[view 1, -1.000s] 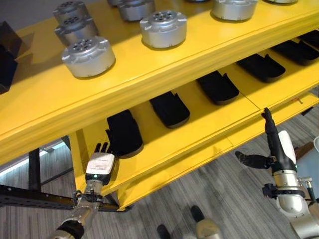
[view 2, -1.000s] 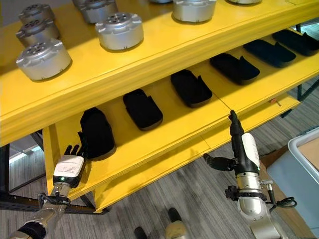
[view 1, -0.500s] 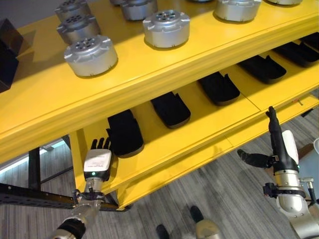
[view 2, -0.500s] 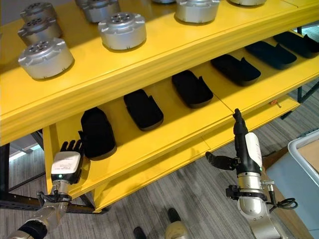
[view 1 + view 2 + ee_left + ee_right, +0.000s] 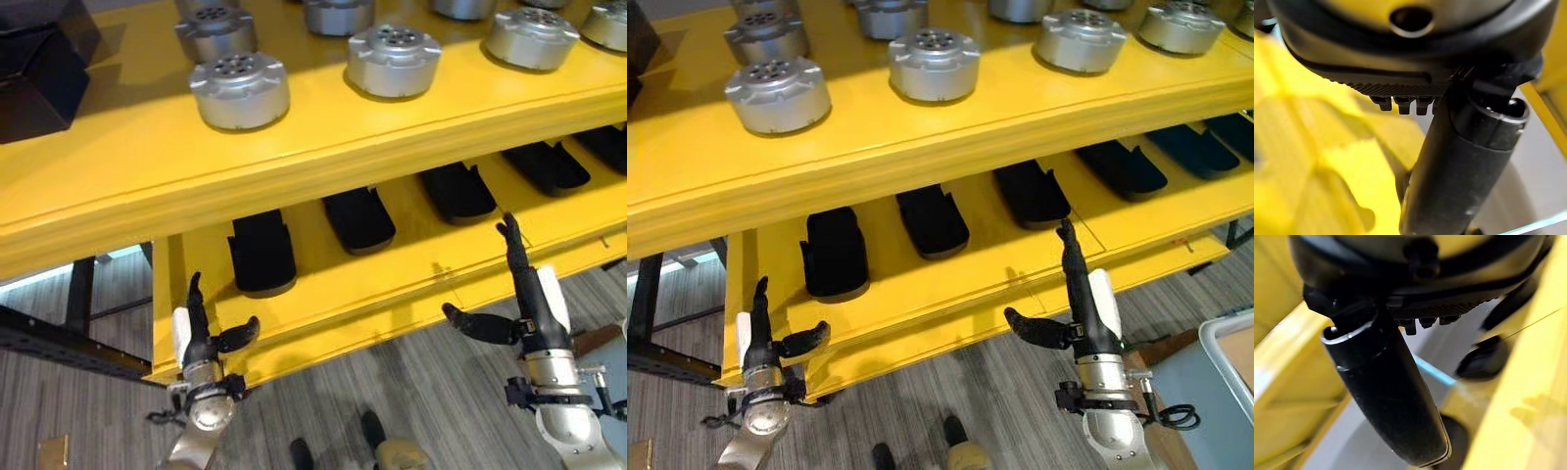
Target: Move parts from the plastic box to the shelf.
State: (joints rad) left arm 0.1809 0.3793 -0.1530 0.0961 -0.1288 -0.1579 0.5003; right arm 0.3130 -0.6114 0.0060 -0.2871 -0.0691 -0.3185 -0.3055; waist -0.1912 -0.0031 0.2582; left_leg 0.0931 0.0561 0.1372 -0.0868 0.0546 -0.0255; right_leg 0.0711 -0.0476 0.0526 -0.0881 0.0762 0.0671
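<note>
The big yellow shelf [image 5: 323, 162] has two levels. On the top level sit round silver parts [image 5: 240, 90], set in rows with gaps between them, so I think each one has its own spot and does not bump the next. On the lower level lie flat black parts [image 5: 263, 253], side by side in a line from left to right, each well apart from the next. The robot's left hand [image 5: 759, 328] is at the near left, in front of the low edge of the shelf. Its fingers point straight forward and its thumb sticks out to the side, so it is spread and holds nothing. The right hand [image 5: 1080, 304] is at the near right, also in front of the low edge. It too is spread, with straight fingers and the thumb out, and it holds nothing. At the far right, low down, the pale corner of a box [image 5: 1229, 348] shows. That may be the plastic box. I think both hands are free so they can go and fetch the next part.
</note>
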